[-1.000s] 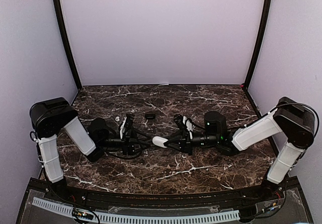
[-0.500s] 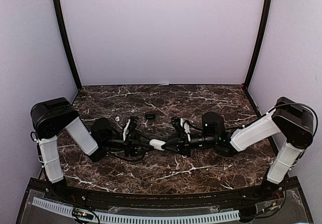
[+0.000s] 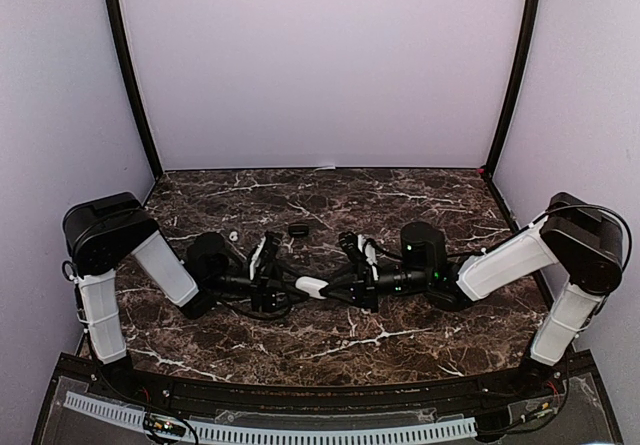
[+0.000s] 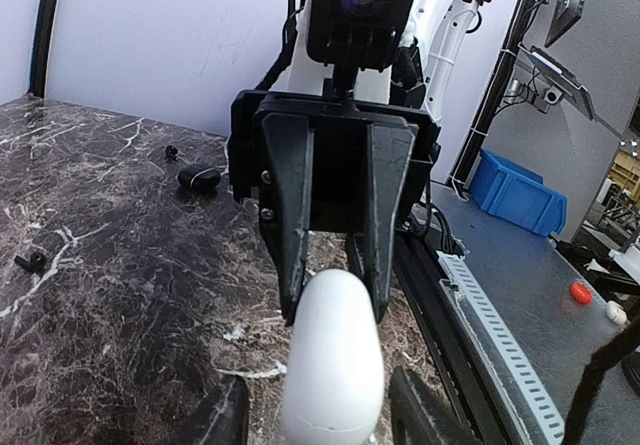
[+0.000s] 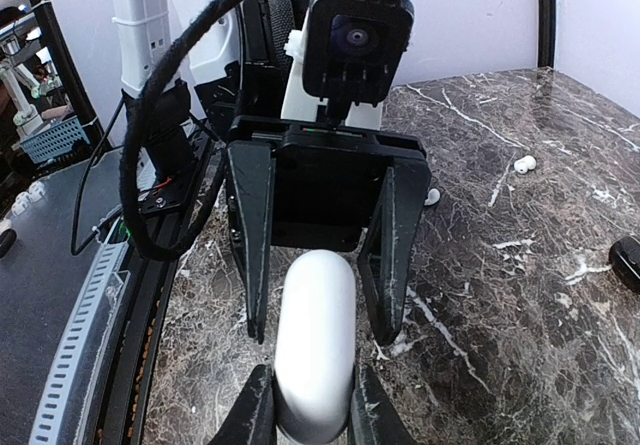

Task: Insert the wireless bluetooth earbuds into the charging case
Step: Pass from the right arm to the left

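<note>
Right hand (image 3: pixel 330 284) grips white case (image 3: pixel 312 286); left hand (image 3: pixel 293 286) seemingly straddles it.

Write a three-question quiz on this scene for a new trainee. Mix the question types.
1. True or false: the right gripper is clamped on one end of the smooth white pebble-shaped charging case.
2. Multiple choice: the left gripper is
A) pinched shut on the case
B) open, its fingers straddling the case's other end with gaps on both sides
C) out of every view
3. Fill in: the small oval plastic case lying by itself on the dark marble table, beyond the arms, is ____ in colour.

Key: 1 true; 2 B; 3 black.
</note>
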